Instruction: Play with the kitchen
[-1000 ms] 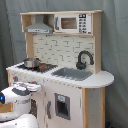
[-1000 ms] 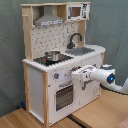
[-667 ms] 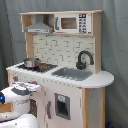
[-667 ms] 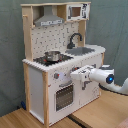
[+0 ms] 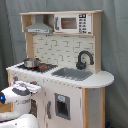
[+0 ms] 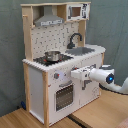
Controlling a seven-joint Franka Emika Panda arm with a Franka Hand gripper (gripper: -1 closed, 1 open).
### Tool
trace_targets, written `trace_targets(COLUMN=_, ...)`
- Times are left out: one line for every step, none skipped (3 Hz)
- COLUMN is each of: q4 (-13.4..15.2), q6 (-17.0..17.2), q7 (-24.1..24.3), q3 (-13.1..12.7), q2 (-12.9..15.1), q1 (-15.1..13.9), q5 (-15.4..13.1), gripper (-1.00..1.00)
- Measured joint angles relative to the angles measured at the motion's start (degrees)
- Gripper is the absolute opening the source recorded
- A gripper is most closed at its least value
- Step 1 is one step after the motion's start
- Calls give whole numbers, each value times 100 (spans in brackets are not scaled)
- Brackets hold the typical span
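No word, brand, number or sign can be read in either exterior view. The microwave (image 5: pixel 73 23) at the top of the kitchen (image 5: pixel 60 65) carries a strip of small buttons beside its door, but whatever is printed on them is too blurred to make out. The round dials on the front panel below the stove (image 6: pixel 56 76) show no legible marks. The robot arm's white casing (image 6: pixel 102 76) bears no readable label.
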State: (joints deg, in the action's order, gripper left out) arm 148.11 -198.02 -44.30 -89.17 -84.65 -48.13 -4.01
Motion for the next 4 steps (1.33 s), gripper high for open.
trace_targets(q4=-5, q6=0, q7=623, q3=2, q2=73, q1=0, q5=10, gripper=-100)
trace_targets(q4=-11, q6=0, q7=1267, q3=4, q2=112, q1=-1, q5=13, gripper=-100)
trace_targets(q4=-16, q6=1, q7=1854, q3=4, q2=121, q1=-1, q5=14, gripper=-100)
trace_targets(q4=-21, q6=0, q7=2454, q3=6, q2=121, q1=-1, q5=14, gripper=-100)
